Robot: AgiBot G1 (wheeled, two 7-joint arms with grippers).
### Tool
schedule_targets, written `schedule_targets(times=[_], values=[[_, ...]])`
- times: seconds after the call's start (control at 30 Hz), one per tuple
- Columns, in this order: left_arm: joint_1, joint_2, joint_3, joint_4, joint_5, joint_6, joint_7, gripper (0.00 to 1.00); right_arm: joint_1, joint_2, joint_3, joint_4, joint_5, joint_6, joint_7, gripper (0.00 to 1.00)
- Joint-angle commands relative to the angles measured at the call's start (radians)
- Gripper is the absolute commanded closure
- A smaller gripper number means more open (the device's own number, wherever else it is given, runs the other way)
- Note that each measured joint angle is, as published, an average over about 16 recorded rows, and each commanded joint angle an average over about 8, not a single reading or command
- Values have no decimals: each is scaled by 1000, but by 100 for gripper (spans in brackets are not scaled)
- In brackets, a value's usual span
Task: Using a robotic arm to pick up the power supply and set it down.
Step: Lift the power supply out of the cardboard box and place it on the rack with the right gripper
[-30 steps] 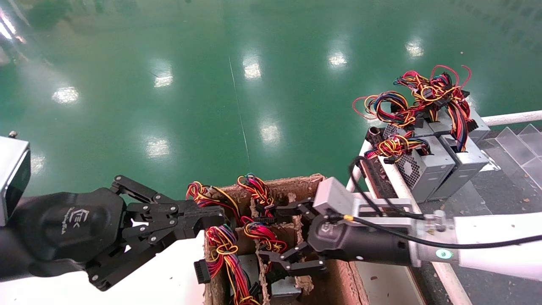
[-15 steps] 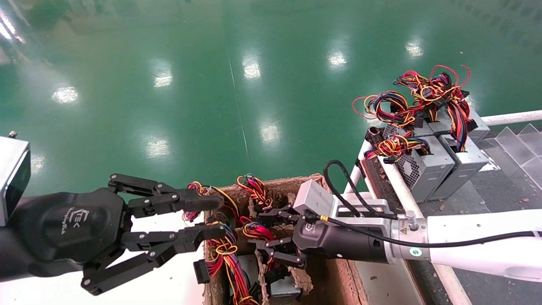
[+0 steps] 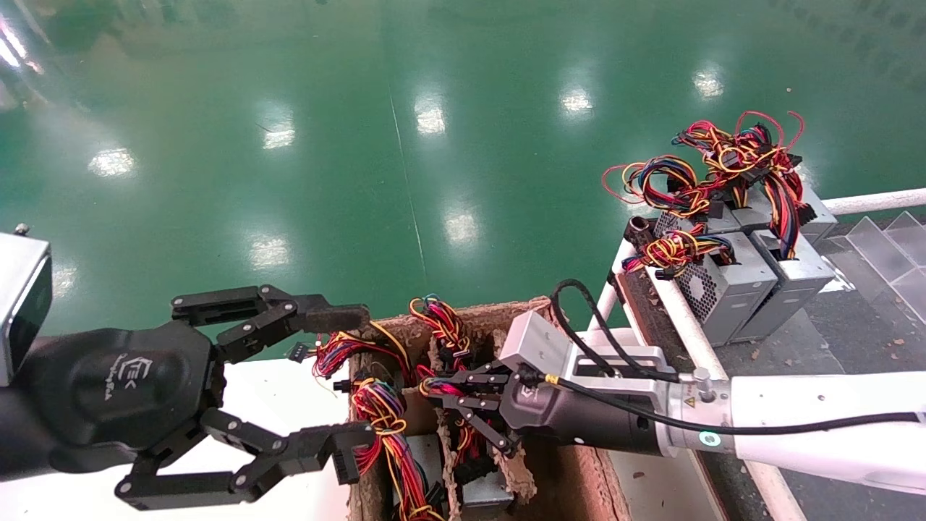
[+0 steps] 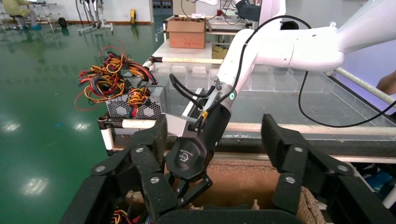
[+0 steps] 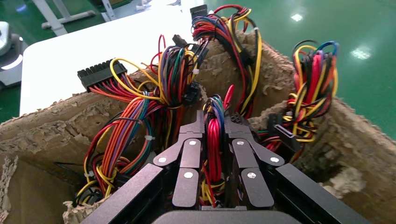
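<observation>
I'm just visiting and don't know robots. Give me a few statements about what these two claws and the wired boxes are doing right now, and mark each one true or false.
1. The right claw is pinched shut on a wire bundle inside the cardboard box. True.
2. The left claw is gripping a power supply. False: it is spread wide open and holds nothing, beside the cardboard box.
3. Several power supplies with tangled wires sit on the rack to the robot's right. True.
4. The floor is bare grey concrete. False: it is glossy green.
5. The right claw has a power supply lifted clear of the cardboard box. False: it is down among the wires in the box.
</observation>
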Motion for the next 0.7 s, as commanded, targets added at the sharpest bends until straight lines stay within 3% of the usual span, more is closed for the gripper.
schedule_targets(times=[0.03, 0.3, 0.7], values=[[0, 0, 0, 0, 0, 0, 0, 0, -6, 6, 4, 16, 1, 8, 3, 100], [0, 0, 0, 0, 0, 0, 0, 0, -32, 86, 72, 108, 83, 15, 8, 100], [0, 0, 0, 0, 0, 0, 0, 0, -1, 250, 272, 136, 322, -41, -70, 100]])
